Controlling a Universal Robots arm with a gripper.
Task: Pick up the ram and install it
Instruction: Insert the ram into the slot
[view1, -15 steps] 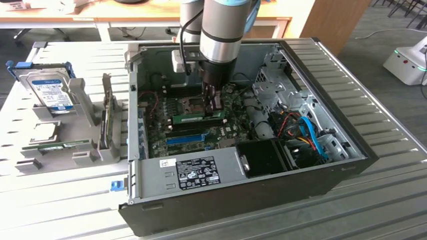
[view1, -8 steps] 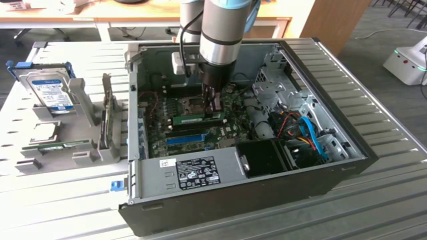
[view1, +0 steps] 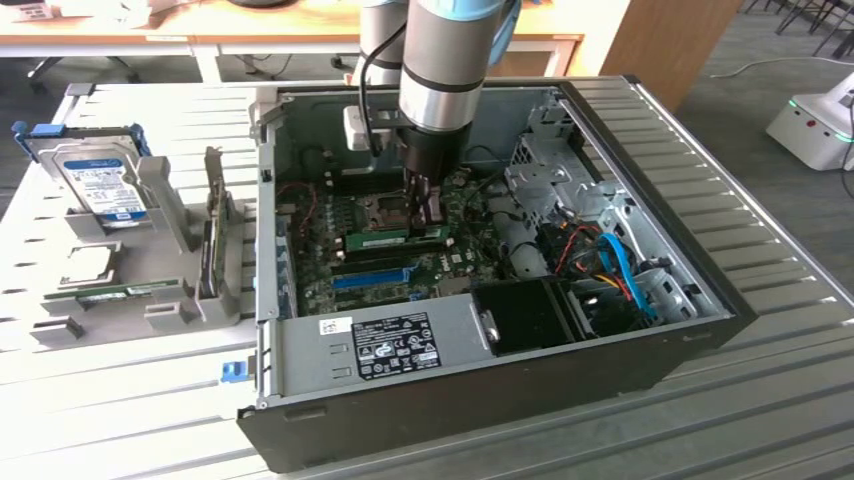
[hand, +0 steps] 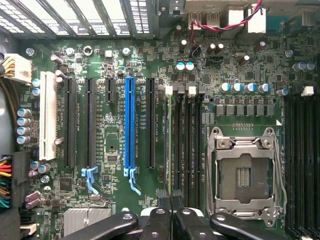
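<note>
Here we find the gripper (view1: 430, 222) clamped narrowly on the ram (view1: 391, 238). The ram stands on edge just below the fingers (hand: 162, 200), over the motherboard (hand: 115, 125).

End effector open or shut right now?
Shut: the end effector shows fingertips pressed together, no gap, over the black memory slots.
</note>
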